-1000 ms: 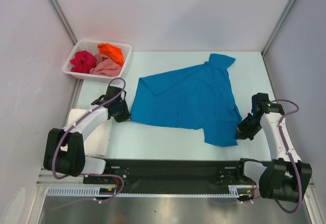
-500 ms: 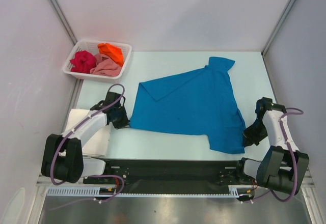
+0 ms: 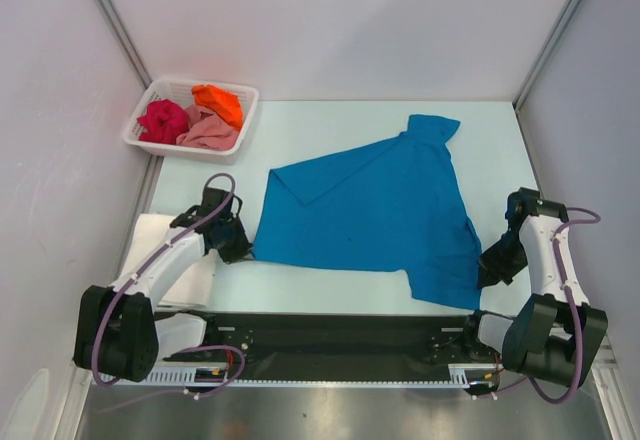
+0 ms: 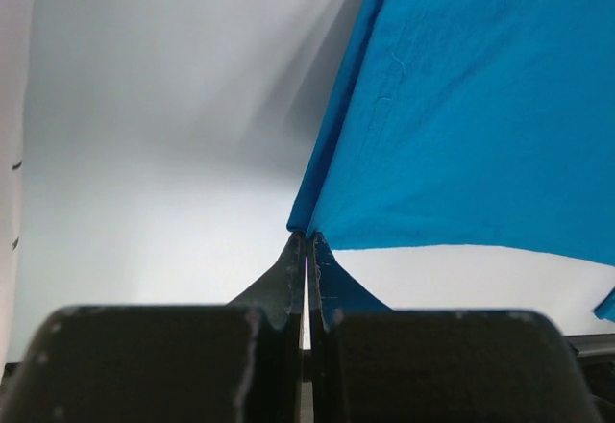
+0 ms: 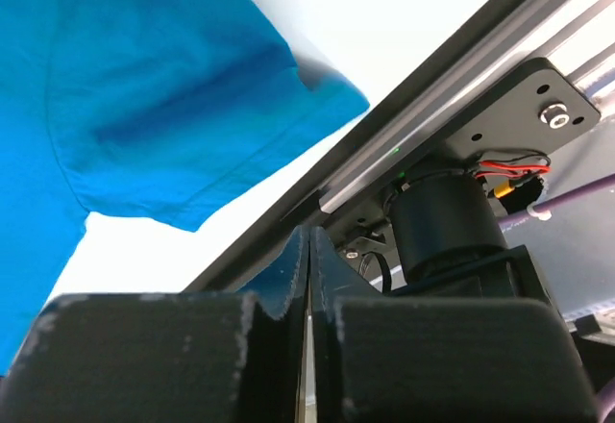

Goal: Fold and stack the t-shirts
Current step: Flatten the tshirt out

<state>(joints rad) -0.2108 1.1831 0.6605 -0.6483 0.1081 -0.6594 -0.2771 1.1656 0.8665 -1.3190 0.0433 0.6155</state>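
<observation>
Flattening seems in hand: blue shirt point(image 3: 370, 210) is clamped by left gripper point(image 4: 306, 238), right gripper point(image 5: 307, 233) is closed empty, so regrasping is needed.

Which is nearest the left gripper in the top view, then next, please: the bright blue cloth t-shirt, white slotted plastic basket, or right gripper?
1. Bright blue cloth t-shirt: corner in the left gripper.
2. White slotted plastic basket: far left.
3. Right gripper: opposite side.

Was a pale counter point(image 3: 350, 120) with a bright blue t-shirt point(image 3: 370, 210) spread across the middle. Also bore a white basket point(image 3: 200, 82) far left and a folded white t-shirt point(image 3: 148, 228) near left.
</observation>
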